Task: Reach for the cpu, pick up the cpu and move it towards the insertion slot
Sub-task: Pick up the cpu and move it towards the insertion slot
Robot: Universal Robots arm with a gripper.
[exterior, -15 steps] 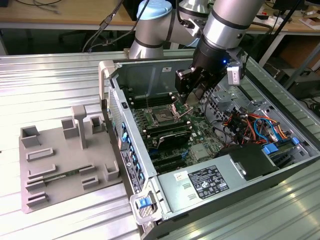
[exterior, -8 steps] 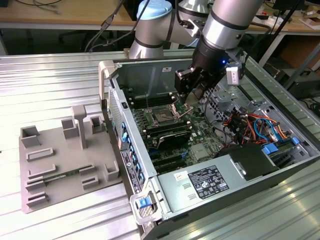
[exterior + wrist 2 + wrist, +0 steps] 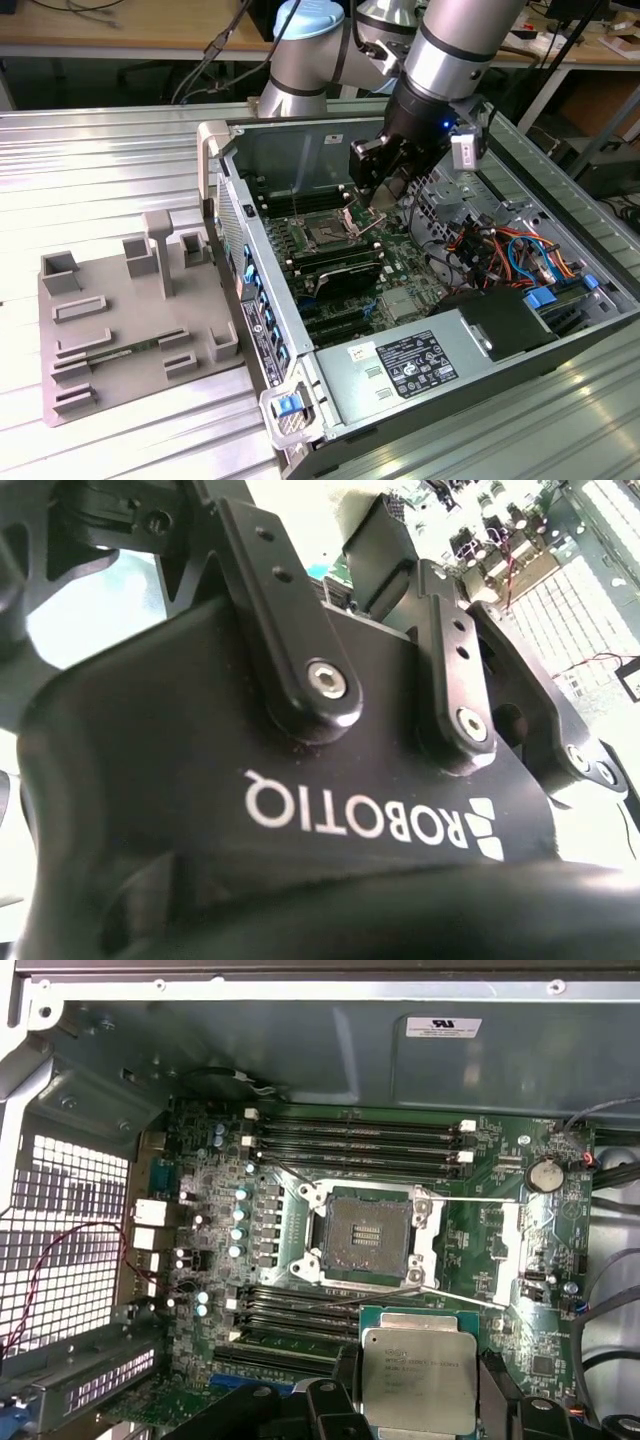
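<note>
While hanging above the open grey metal computer case (image 3: 560,330) on the ribbed metal worktop (image 3: 100,170), black robot gripper (image 3: 385,185) with jaws clenched on the cpu, a small flat square chip with a pale silvery metal top (image 3: 418,1372). Cpu held flat between black fingers (image 3: 340,1400) in the first wrist view, just short of the insertion slot, a square dark socket with a shiny metal frame swung open (image 3: 368,1233). Beside the case on the exterior view's left, grey plastic fixture tray (image 3: 120,330).
</note>
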